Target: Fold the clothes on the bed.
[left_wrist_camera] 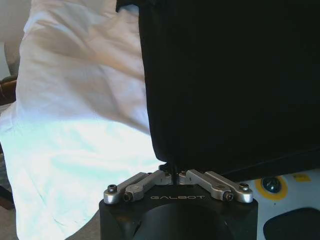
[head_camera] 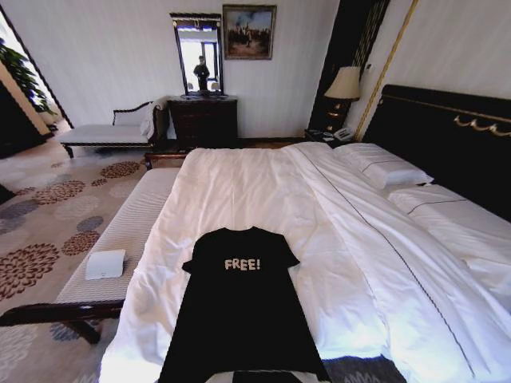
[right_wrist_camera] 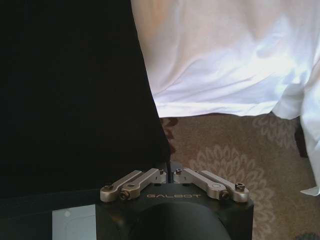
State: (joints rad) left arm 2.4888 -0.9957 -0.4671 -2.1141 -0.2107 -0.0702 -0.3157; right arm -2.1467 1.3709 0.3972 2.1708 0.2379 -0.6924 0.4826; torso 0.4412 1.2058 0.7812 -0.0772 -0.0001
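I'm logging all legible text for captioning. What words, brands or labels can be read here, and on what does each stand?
"FREE!" in white, on the chest of the black T-shirt lying on the bed.
"GALBOT" on the body of the left gripper, seen in the left wrist view.
"GALBOT" on the body of the right gripper, seen in the right wrist view.
The white box on the bench shows no readable text.

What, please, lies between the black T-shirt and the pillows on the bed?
In the head view, just rumpled white duvet lies between the T-shirt and the pillows.
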